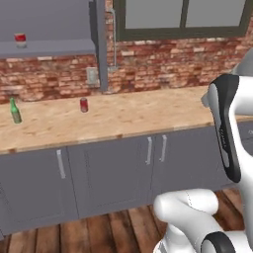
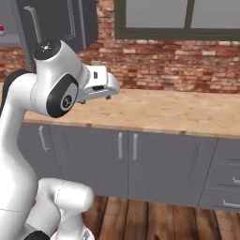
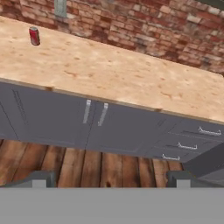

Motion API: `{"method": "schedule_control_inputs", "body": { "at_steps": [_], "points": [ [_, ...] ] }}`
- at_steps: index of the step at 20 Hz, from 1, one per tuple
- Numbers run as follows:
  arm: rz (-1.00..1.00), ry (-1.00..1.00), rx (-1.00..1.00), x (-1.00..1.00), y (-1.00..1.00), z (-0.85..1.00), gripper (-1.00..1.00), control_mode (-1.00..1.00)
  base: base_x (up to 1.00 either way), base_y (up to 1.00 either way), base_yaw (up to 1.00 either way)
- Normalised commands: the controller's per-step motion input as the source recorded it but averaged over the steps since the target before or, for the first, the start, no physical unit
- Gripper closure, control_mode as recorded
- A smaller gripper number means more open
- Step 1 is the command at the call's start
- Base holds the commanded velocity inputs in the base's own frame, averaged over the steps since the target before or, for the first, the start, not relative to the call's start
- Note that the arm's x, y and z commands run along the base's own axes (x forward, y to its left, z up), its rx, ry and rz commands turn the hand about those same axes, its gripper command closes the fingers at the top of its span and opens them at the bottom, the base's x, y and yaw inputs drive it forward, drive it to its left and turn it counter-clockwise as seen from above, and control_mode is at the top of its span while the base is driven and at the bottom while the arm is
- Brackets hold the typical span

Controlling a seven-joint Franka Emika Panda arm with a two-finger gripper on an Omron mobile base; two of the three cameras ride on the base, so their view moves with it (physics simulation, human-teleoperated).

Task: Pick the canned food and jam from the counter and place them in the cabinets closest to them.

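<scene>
The jam (image 1: 84,105), a small reddish-pink jar with a paler lid, stands on the wooden counter (image 1: 138,116) near the brick wall; the hand view has the jam (image 3: 34,36) at its top left. The canned food (image 1: 20,39), red with a white band, sits on the pale shelf of the open upper cabinet (image 1: 49,48). My gripper (image 3: 110,180) is open with nothing between its fingertips (image 3: 41,179). It hangs in front of the counter, well to the right of the jam and off its front edge. My hand (image 2: 99,83) is well above counter height.
A green bottle (image 1: 16,111) stands on the counter left of the jam. The cabinet's open door (image 1: 101,44) sticks out edge-on above the counter. Base doors (image 3: 94,127) and drawers (image 3: 188,140) run below. A window (image 1: 183,17) is above the brick wall.
</scene>
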Motion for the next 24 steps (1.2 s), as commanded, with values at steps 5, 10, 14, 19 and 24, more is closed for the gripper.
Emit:
{"method": "schedule_control_inputs", "body": {
  "at_steps": [5, 10, 14, 19, 24],
  "points": [
    [0.0, 0.0, 0.0, 0.0, 0.0, 0.0, -1.0, 1.0, 0.0, -0.65, -0.02],
    [0.0, 0.0, 0.0, 0.0, 0.0, 0.0, -1.0, 1.0, 0.01, -0.6, -0.01],
    [0.0, 0.0, 0.0, 0.0, 0.0, 0.0, -1.0, 1.0, 0.0, -0.58, -0.01],
    [0.0, 0.0, 0.0, 0.0, 0.0, 0.0, -1.0, 1.0, 0.0, -0.59, -0.01],
    [0.0, 0.0, 0.0, 0.0, 0.0, 0.0, -1.0, 1.0, 0.0, -0.64, -0.01]
  ]
}}
